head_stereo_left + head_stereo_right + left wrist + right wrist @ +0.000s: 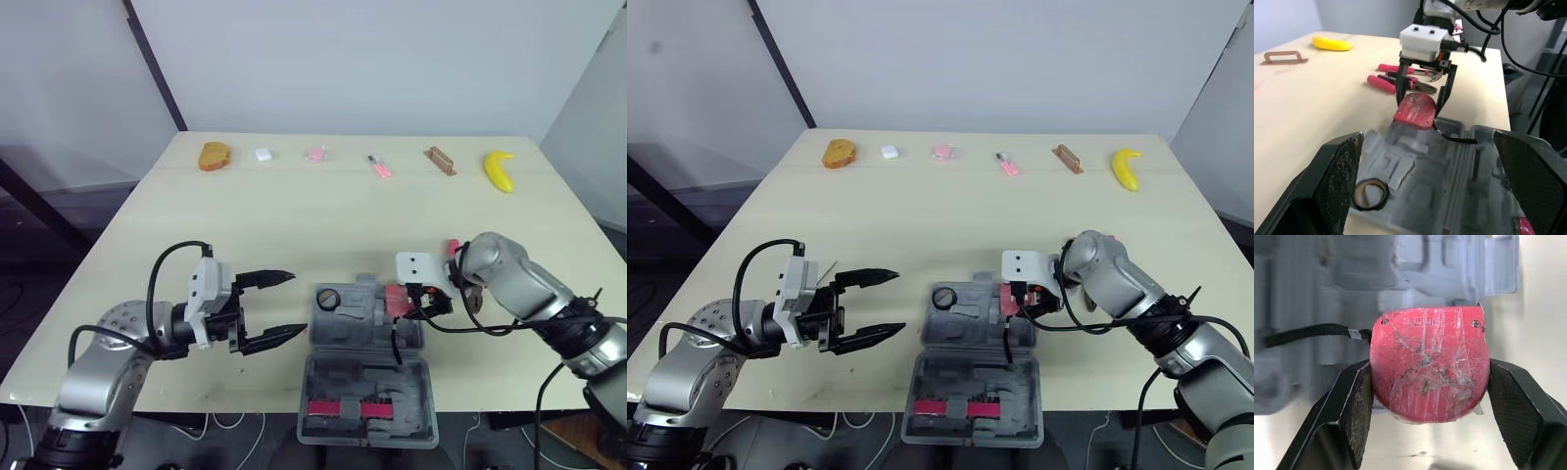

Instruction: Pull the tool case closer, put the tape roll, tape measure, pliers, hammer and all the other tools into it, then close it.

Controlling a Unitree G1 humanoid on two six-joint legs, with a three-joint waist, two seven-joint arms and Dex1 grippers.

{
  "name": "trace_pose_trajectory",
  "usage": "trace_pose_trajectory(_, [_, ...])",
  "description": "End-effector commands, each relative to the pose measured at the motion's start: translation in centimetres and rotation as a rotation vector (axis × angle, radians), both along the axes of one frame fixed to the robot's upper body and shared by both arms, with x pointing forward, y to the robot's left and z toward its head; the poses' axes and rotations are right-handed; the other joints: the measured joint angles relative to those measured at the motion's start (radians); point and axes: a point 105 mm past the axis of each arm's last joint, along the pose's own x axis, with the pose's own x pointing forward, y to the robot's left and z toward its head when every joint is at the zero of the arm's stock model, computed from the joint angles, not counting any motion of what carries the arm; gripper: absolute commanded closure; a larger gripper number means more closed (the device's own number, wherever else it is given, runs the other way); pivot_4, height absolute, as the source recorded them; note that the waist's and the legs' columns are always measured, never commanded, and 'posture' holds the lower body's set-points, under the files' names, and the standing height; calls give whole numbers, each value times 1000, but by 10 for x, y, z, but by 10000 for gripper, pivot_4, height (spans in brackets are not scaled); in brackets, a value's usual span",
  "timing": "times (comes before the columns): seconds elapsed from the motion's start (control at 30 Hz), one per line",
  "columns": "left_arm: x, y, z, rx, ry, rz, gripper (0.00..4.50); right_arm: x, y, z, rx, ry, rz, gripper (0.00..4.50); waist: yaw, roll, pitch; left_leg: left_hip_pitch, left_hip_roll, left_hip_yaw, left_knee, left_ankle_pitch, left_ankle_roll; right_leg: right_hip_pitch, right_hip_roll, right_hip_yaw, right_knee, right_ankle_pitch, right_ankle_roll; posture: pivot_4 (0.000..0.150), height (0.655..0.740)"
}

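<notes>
Right fingers [1354, 416] are clamped on the sides of the red tape measure [1427, 377], with its black strap [1308, 331] trailing, at the far rim of the open grey tool case [367, 387]. Left fingers [265, 278] are spread wide and empty just beside the case's other side, nearest the tape roll [327, 298] lying inside. Pink-handled pliers [1382, 83] lie on the counter [294, 215] just beyond the right fingers. A banana [500, 169] lies well beyond.
</notes>
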Motion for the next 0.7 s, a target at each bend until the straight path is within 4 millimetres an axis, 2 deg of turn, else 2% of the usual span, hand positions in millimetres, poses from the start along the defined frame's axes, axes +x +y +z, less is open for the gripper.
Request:
trace_pose_trajectory(0.03, [-5,2,7,20,-45,7,0,11,5,-1,-27,-69,7,15895,-1,0,0,0,0,0,0,0,0,0,0,0,0,0,0,1500,7400])
trace_pose_trajectory(0.43, [-3,4,7,37,-49,4,0,9,8,-10,-44,-52,47,15895,-1,0,0,1,0,0,0,0,0,0,0,0,1,0,0,1500,7400])
trace_pose_trajectory(0.47, [-3,4,6,36,-48,2,0,9,7,-9,-43,-53,49,5692,-1,0,0,1,0,0,0,0,0,0,0,0,1,0,0,1500,7400])
trace_pose_trajectory(0.53, [-3,3,6,34,-46,-3,0,9,6,-5,-38,-67,48,410,-2,0,0,1,0,0,0,0,0,0,0,0,1,0,0,1500,7400])
trace_pose_trajectory(0.7, [-6,1,5,42,-31,-32,0,9,6,8,-22,-106,53,410,-1,0,0,1,0,0,0,0,0,0,0,0,1,0,0,1500,7400])
